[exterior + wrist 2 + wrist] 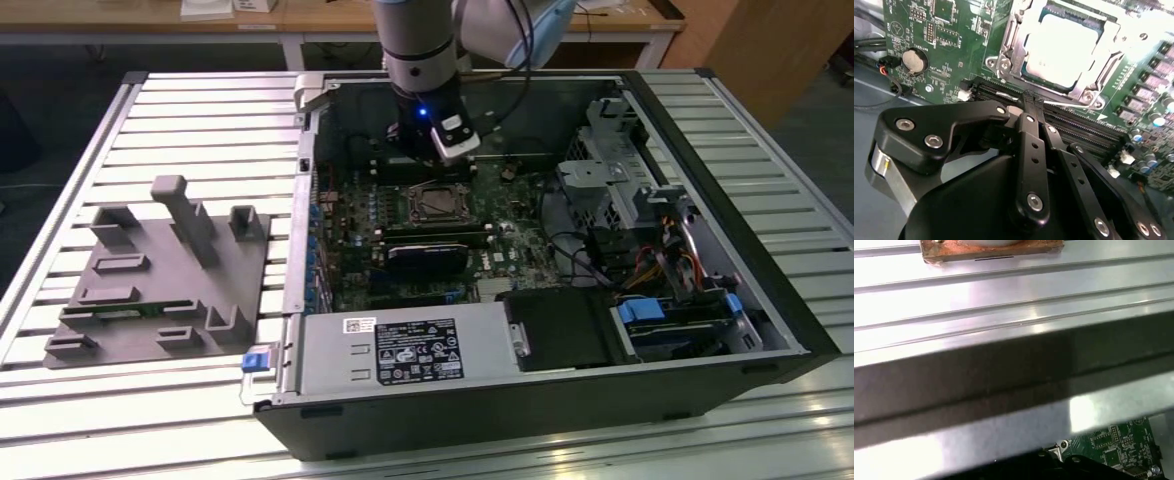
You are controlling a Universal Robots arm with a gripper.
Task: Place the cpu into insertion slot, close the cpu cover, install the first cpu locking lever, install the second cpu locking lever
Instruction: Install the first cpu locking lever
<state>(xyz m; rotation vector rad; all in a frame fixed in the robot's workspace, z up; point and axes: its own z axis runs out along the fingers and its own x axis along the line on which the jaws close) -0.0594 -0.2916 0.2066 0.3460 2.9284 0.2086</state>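
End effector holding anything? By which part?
Cannot tell. The black end effector is shut, its tips at one end of the thin silver wire locking lever; whether the wire is pinched between them is hidden.

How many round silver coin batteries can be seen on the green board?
1. In the second wrist view the coin battery sits on the green board, well apart from the cpu cover. The gripper covers part of the board, so more may be hidden.

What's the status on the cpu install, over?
Pincer shut, low beside cpu cover. Cpu seated, cover down over it. Black memory slots beneath the pincer.
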